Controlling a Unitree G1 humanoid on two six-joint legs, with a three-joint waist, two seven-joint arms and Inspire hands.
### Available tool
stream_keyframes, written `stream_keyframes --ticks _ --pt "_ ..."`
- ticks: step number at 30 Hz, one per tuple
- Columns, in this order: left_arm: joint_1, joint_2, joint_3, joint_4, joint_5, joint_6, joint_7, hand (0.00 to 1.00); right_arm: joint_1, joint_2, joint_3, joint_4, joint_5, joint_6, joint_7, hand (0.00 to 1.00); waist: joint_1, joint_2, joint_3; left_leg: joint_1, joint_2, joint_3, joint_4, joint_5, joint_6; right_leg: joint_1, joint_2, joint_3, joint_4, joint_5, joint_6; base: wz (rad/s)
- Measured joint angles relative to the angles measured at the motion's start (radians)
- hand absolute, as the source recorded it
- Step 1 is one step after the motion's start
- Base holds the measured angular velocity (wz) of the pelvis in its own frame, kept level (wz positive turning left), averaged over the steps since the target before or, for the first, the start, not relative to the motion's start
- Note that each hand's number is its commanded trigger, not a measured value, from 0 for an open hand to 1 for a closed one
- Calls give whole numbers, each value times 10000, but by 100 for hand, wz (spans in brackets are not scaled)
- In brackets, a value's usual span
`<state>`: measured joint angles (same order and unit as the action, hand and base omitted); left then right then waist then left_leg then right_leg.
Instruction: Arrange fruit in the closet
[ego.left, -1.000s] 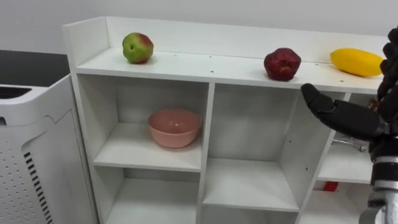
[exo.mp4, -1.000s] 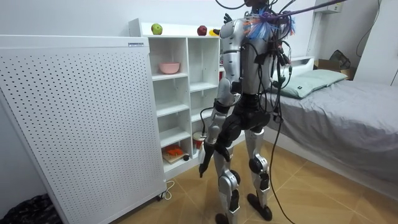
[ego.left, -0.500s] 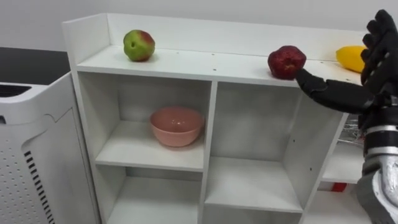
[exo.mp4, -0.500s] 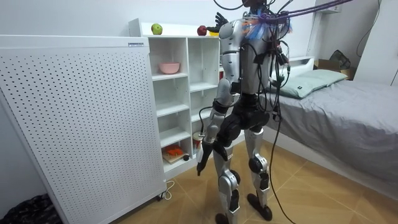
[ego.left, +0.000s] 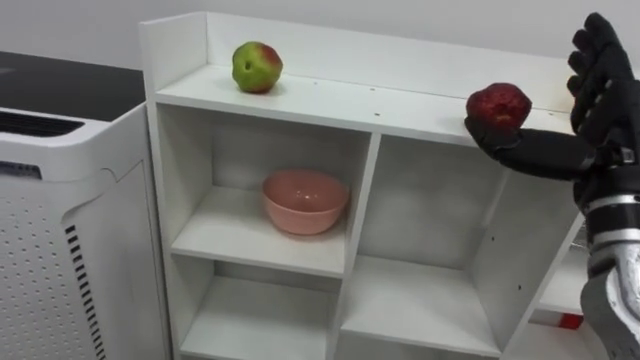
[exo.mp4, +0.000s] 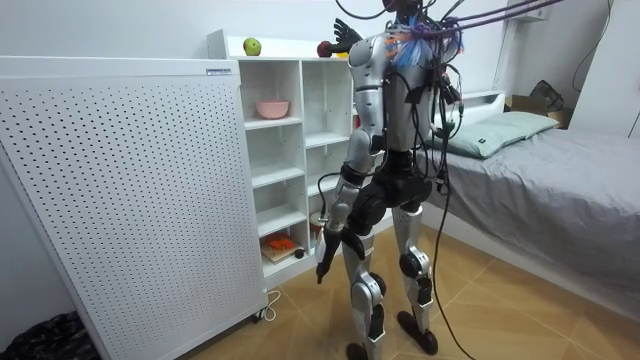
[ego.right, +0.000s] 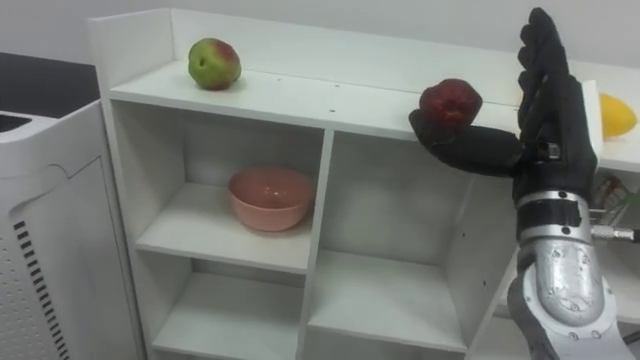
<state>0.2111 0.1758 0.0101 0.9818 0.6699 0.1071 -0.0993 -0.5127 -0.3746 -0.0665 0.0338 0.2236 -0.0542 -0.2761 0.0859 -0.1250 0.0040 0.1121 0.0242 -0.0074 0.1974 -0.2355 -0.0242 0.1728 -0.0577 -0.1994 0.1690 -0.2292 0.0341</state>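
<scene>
My right hand (ego.right: 548, 115) hovers beside the red apple (ego.right: 450, 103) at the closet (ego.right: 300, 100) top's front edge, fingers apart. It looks lumpy and wrinkled: I'd cup its middle.

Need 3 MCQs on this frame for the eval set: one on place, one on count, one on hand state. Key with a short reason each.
1. Where is the pink bowl?
A. on top of the shelf unit
B. in its upper left compartment
C. in its bottom row

2. How many fruits lie on top of the shelf unit?
A. one
B. five
C. three

3. What is the right hand doing?
A. open, fingers straight, beside the red apple
B. shut round the bowl
C. hanging at the robot's side

Key:
1 B: the bowl sits on the board just under the top, in the left column.
2 C: a green apple, the red apple and a yellow fruit lie there.
3 A: the fingers point up and the thumb reaches just below the red apple, gripping nothing.
</scene>
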Motion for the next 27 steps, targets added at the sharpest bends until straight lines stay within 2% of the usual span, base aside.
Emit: stream_keyframes --ticks 4,9,11,17,18,19,21,25,27 --pt "-20 39 0 -299 -63 128 -184 0 -274 -43 5 5 -7 243 372 0 -40 33 20 -20 0 -7 19 0 0 3 0 -1 -3 0 0 1" --pt "-18 82 -1 -574 -83 164 -197 0 -392 -215 9 36 -23 262 403 0 -24 86 26 -114 -8 -98 36 0 0 -9 0 16 2 0 0 3" --pt "24 72 -12 -540 -21 164 -165 0 -389 -215 24 505 -29 269 496 0 11 129 27 58 -8 -278 2 0 0 55 10 20 39 0 0 -2" --pt "166 21 -29 -541 -19 183 -111 0 -390 -218 28 1262 -121 442 705 0 11 146 35 43 -12 -373 -44 0 0 10 16 59 22 0 0 -1" --pt "222 18 -28 -541 -18 198 -113 0 -406 -234 21 1269 -144 436 742 40 9 146 34 43 -12 -373 -46 0 0 9 16 73 17 0 0 0" --pt "241 16 -26 -541 -19 235 -114 0 -406 -295 22 1275 -147 448 790 56 10 145 34 42 -12 -376 -46 0 0 9 17 75 17 0 0 0" --pt "241 13 -25 -542 -18 250 -115 0 -406 -389 23 1277 -159 467 837 100 6 145 34 42 -12 -399 -48 0 0 9 18 76 19 0 0 0" --pt "261 16 -12 -543 -22 250 -115 0 -405 -439 22 1283 -220 479 880 100 -30 141 31 48 -17 -796 -62 0 0 22 49 77 33 1 -1 1" --pt "260 16 -12 -543 -49 250 -115 0 -404 -519 23 1302 -327 480 954 100 -40 141 30 45 -17 -858 -83 0 0 32 63 77 31 1 -2 7"
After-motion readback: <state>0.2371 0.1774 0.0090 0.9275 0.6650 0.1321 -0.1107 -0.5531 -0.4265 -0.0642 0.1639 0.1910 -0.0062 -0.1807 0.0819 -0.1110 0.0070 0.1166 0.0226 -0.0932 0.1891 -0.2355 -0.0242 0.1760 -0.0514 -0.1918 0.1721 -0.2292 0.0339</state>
